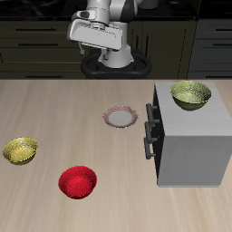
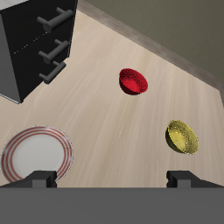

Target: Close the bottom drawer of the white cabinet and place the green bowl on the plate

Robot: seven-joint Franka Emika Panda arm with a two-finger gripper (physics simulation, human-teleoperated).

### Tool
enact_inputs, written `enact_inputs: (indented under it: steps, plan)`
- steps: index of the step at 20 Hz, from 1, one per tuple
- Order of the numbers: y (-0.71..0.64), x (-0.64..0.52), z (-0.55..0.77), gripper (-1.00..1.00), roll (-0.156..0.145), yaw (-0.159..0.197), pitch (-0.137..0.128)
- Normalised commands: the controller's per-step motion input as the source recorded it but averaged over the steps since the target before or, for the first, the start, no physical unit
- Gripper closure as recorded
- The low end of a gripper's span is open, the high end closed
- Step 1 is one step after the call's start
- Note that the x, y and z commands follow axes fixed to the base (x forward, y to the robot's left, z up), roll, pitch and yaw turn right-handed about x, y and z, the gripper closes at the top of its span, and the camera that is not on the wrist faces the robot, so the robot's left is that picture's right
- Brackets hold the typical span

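Observation:
The white cabinet (image 1: 192,136) stands on the table, its front facing the plate. Its bottom drawer (image 1: 151,146) is closed, dark bar handle forward; it also shows in the wrist view (image 2: 45,72). The green bowl (image 1: 190,93) sits upright on the cabinet's top, at its back edge. The plate (image 1: 120,117) lies empty on the table in front of the cabinet, and shows in the wrist view (image 2: 35,155). My gripper (image 1: 93,45) hangs high near the robot's base, behind the plate, far from both. In the wrist view my gripper (image 2: 112,179) is open and empty.
A yellower golden bowl (image 1: 20,150) and a red bowl (image 1: 78,181) sit on the table, on the far side of the plate from the cabinet, toward the front edge. Both show in the wrist view: red bowl (image 2: 133,80), golden bowl (image 2: 182,136).

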Motion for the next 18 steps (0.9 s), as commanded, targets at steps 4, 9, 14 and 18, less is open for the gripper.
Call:
enact_inputs:
  steps: [4, 9, 14, 18]
  plan:
    - [-0.06, -0.11, 0.26, -1.0, -0.015, -0.003, 0.07]
    - [-0.06, -0.06, 0.4, -1.0, -0.001, -0.106, 0.017]
    - [-0.05, 0.19, 0.2, -1.0, 0.001, -0.162, 0.104]
    - [0.19, 0.1, 0.33, -1.0, -0.044, 0.138, -0.151]
